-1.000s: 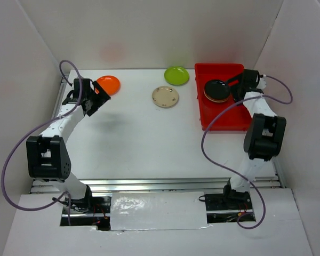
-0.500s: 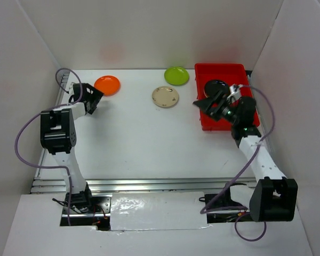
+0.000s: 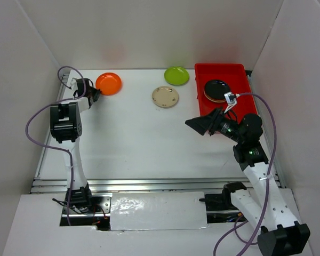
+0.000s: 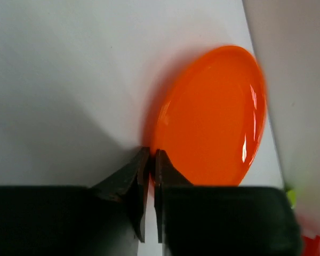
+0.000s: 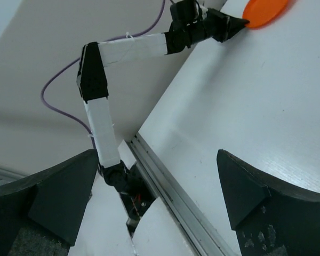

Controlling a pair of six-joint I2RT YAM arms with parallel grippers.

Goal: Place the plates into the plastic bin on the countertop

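Note:
An orange plate lies at the back left of the countertop. My left gripper is shut on its near rim; in the left wrist view the jaws pinch the edge of the orange plate. A lime green plate and a cream plate lie at mid-back. The red plastic bin at the back right holds a black plate stacked on another plate. My right gripper hangs open and empty over the countertop, just in front-left of the bin.
White walls close in the left, back and right sides. A metal rail runs along the near edge. Purple cables loop beside both arms. The right wrist view shows the left arm reaching to the orange plate.
My left gripper slid up to the orange plate and shut on its rim. My right arm drew back out of the bin toward the near side, leaving the black plate in the bin.

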